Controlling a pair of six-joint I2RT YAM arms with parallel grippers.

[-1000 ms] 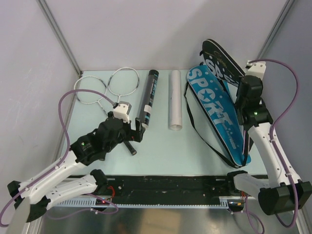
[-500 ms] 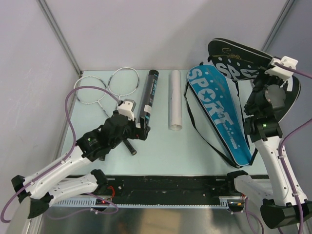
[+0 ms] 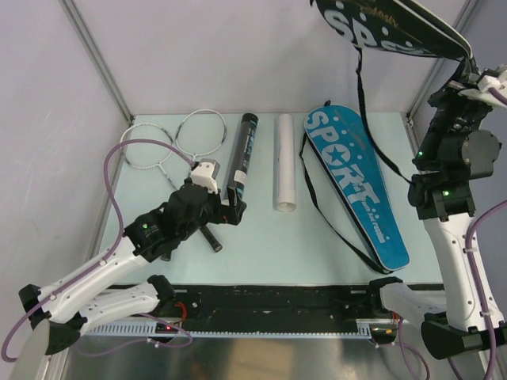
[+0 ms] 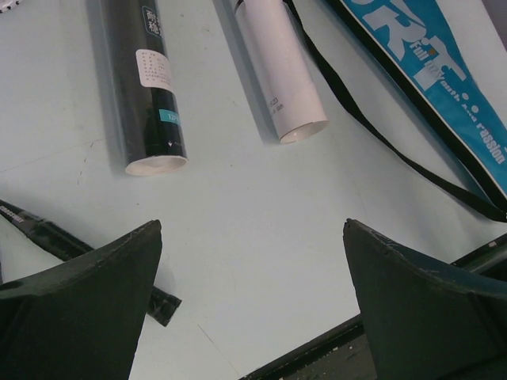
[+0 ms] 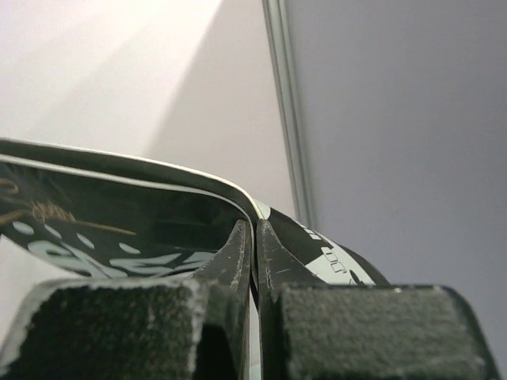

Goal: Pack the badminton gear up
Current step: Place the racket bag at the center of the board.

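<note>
Top external view showed the right tool clamped on the black racket cover, held high above the desk. Left tool was wide open and empty, just by the black tube's near end. White tube lay beside it, blue cover lay flat on the right, and two rackets were at far left.
</note>
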